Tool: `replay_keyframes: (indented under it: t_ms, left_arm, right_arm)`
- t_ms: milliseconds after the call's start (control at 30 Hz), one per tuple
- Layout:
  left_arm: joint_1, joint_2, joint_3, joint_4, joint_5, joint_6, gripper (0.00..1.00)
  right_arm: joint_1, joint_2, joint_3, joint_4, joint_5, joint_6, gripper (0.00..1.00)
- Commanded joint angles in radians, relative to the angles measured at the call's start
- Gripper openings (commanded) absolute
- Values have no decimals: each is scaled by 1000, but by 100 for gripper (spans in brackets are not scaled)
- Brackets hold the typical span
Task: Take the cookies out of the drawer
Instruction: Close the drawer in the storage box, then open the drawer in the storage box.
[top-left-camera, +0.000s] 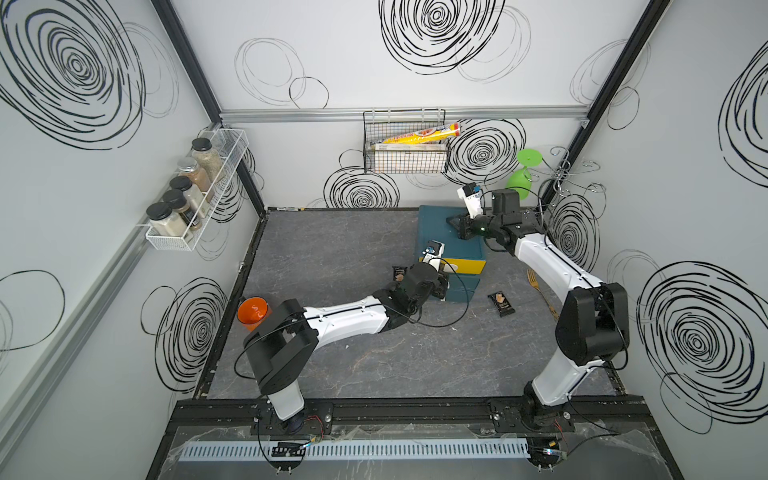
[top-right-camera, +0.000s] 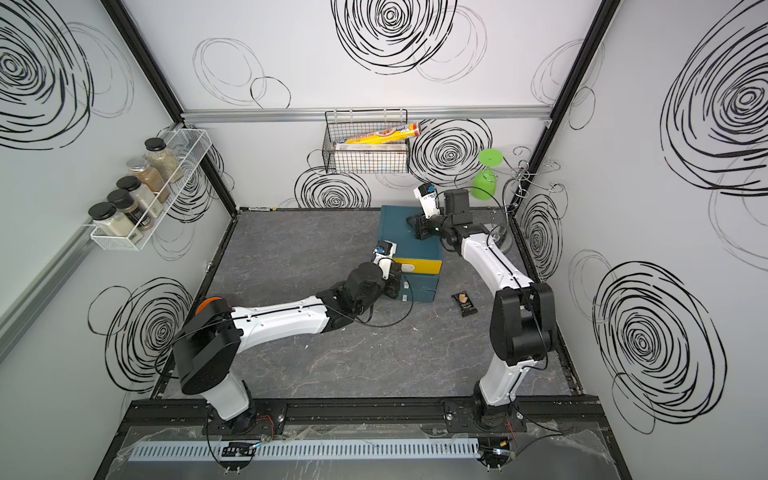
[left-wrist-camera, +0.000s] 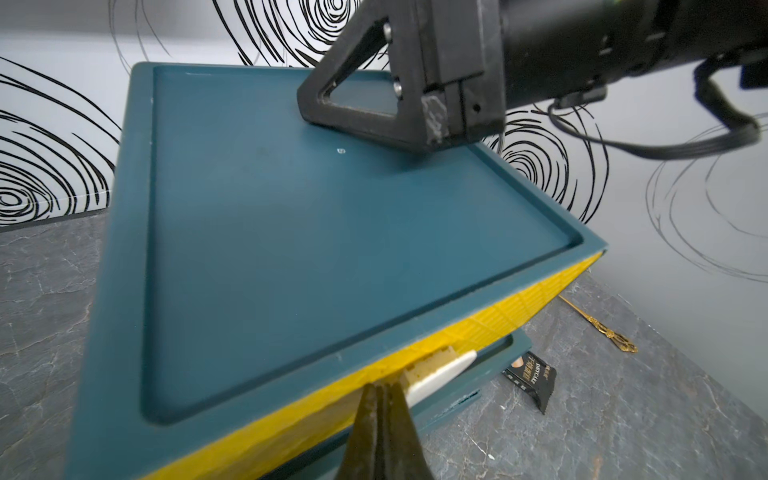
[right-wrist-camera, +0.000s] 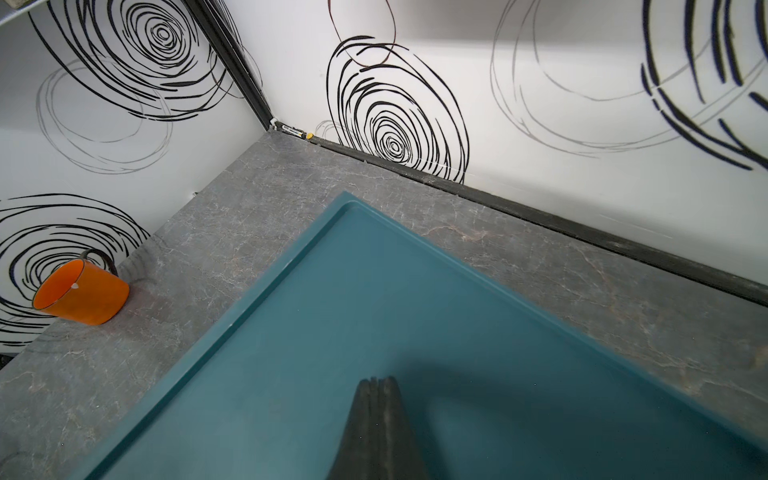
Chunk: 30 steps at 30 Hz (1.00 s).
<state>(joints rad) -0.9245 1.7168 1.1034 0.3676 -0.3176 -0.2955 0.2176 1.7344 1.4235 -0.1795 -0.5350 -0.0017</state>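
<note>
A teal drawer cabinet (top-left-camera: 440, 232) stands at the back of the table. Its top drawer has a yellow front (left-wrist-camera: 494, 324) and a white handle (left-wrist-camera: 440, 374), and its inside does not show. My left gripper (left-wrist-camera: 380, 387) is closed on that handle. On the cabinet's top, my right gripper (right-wrist-camera: 378, 379) rests shut and empty. Two black packets of the cookies lie on the table: one (top-left-camera: 501, 304) in front of the cabinet to the right, one (top-left-camera: 399, 274) beside my left wrist.
A gold fork (top-left-camera: 540, 291) lies right of the cabinet, near my right arm. An orange cup (top-left-camera: 253, 313) sits at the left table edge. A green glass (top-left-camera: 521, 176) hangs on a wire stand at the back right. A spice rack (top-left-camera: 195, 195) and a wire basket (top-left-camera: 405, 143) hang on the walls.
</note>
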Motion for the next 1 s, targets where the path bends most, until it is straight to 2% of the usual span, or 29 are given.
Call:
replay_keyframes:
  t_ms: [0,67,133,267,333,467,533,567,633,700,767,867,967]
  left_arm:
    - [7,-19,16,59,-2,8,1]
    - [6,-88,-23,61,30,0,11]
    - [-2,-178,-60,51,50,-1,32]
    - [0,-337,-27,-71,67,24,60]
    - [29,-374,27,-143,121,33,67]
    - [142,-363,169,-262,334,30,78]
    - [188,-318,251,-312,453,45,80]
    - [206,-284,295,-339,497,58,81]
    - [236,-217,371,-372,599,74,83]
    - [283,-137,448,-398,693,53,83]
    - [308,-61,523,-430,727,68,81]
    - [329,48,618,-462,780,93,74]
    - [326,160,736,-539,817,140,70]
  right_arm:
    - [5,50,-62,-252,67,-8,0]
    - [5,37,-58,-252,61,-3,0]
    - [5,11,-54,-241,41,4,0]
    - [5,-61,-14,-223,14,38,1]
    - [5,-97,11,-224,0,58,8]
    - [5,-212,9,-237,61,78,18]
    - [5,-293,-45,-218,123,114,22]
    - [5,-353,-94,-199,142,133,29]
    - [5,-458,-185,-166,182,176,35]
    - [5,-563,-276,-136,154,227,41]
    - [5,-653,-365,-109,121,319,40]
    - [5,-818,-587,52,7,562,39]
    - [5,-985,-873,327,-57,872,35]
